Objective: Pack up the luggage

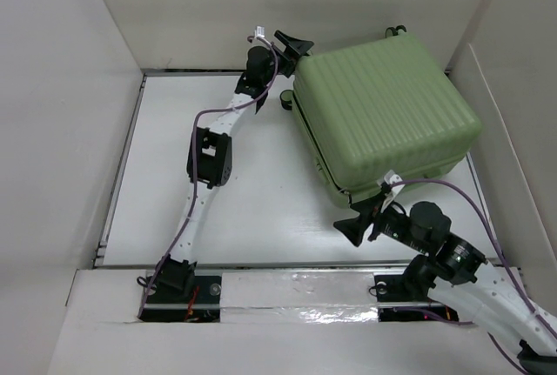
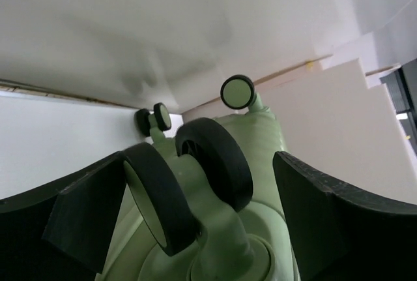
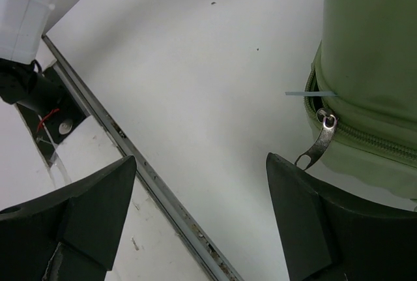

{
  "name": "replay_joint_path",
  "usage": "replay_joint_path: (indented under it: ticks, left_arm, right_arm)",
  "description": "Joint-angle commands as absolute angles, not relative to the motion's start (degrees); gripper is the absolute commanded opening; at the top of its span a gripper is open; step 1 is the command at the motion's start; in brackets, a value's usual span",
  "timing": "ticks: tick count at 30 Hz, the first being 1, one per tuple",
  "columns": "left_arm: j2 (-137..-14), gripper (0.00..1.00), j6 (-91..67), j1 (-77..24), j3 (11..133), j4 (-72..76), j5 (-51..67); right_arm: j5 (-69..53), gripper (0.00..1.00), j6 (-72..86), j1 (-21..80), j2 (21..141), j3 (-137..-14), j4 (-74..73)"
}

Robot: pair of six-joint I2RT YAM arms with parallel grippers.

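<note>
The luggage (image 1: 387, 118) is a light-green ribbed suitcase lying shut at the back right of the table. My left gripper (image 1: 291, 49) is open at its far left corner. In the left wrist view my left gripper (image 2: 202, 163) has its jaws on either side of a black twin caster wheel (image 2: 215, 160), and two more casters (image 2: 238, 92) show behind. My right gripper (image 1: 357, 227) is open and empty just off the suitcase's near corner. In the right wrist view my right gripper (image 3: 201, 160) is over bare table, and a metal zipper pull (image 3: 319, 144) hangs from the shell (image 3: 371, 66) beside the right finger.
White walls (image 1: 70, 88) enclose the table on the left, back and right. A metal strip (image 3: 163, 190) marks the table's near edge, with the left arm's base (image 3: 39, 92) on the near side of it. The left arm (image 1: 209, 157) stretches diagonally across the table's left half.
</note>
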State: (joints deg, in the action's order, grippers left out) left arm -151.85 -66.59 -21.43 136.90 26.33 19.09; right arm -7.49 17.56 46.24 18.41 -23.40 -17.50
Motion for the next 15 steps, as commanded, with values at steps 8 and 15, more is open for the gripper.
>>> replay_joint_path:
  ticks: [8,15]
  left_arm:
    - [-156.7,0.42,-71.63,-22.15,141.33,40.07,15.47]
    - [-146.1,0.0,-66.1,-19.18,123.34,49.89,14.86]
  right_arm:
    - [-6.51,0.87,19.69,46.76,13.54,-22.68,-16.43]
    - [-2.99,0.87,19.51,46.76,13.45,-23.03,-18.54]
